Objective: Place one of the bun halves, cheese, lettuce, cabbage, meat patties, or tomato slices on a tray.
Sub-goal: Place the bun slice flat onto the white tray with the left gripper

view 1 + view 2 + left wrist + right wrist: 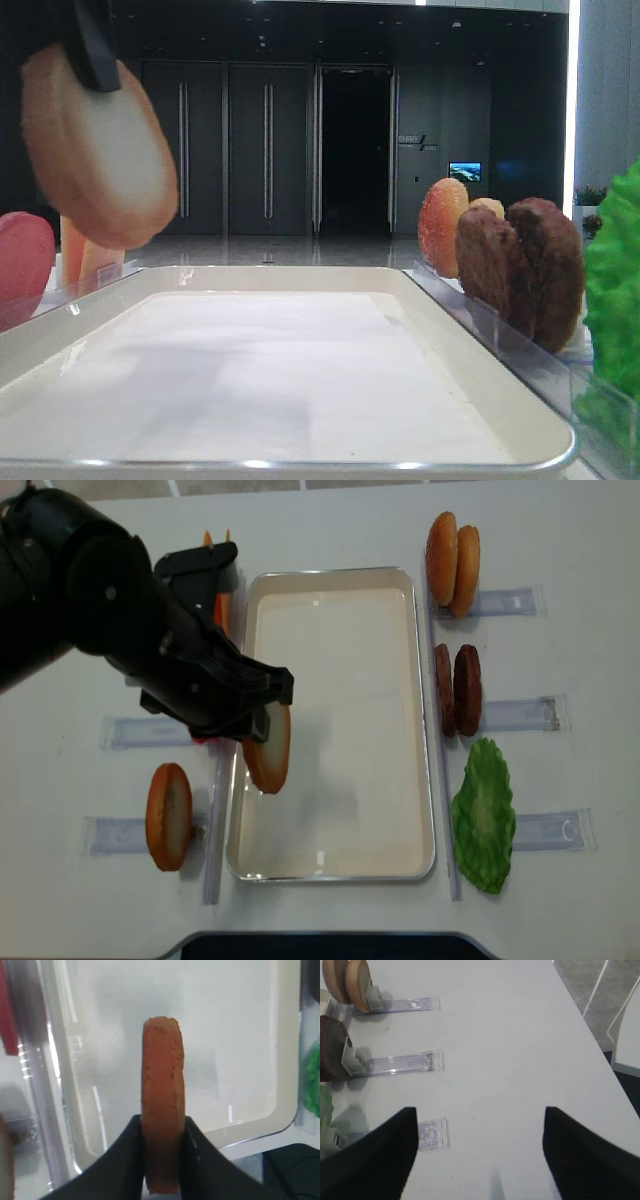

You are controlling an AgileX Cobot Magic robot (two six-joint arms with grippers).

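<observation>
I see tan bun half (268,752) with pale cut face; cream tray (340,864); dark brown patties (458,689); bright green lettuce (484,816); white bench (560,540); black left tool (161,1160).

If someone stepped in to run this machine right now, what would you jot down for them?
Left gripper: shut on a bun half, held on edge above the tray, near its left rim.
Right gripper: open, holding nothing, over bare table.
Tray has nothing in it yet.
Another bun half stands left of the tray; buns, patties and lettuce on the right.
Left to do: lower and release.
</observation>
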